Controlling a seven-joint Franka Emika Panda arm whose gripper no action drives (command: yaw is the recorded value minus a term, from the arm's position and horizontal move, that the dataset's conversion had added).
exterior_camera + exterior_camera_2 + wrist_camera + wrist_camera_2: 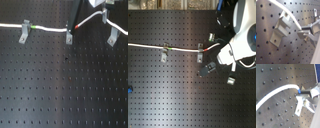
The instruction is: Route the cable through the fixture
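A thin white cable (47, 29) with green and red bands crosses the matte black perforated worktop (60, 85), through a wide grey metal clip (24, 33) to the slim dark fixture (69, 33). The gripper (98, 4) sits above; it grips the cable

You see a matt black perforated metal board (60, 90), dull grey metal clips (24, 33), smooth white cable (50, 30).

Black perforated board (60, 90): white cable (47, 30), three grey clips (24, 36), small blue object (129, 90) on it.
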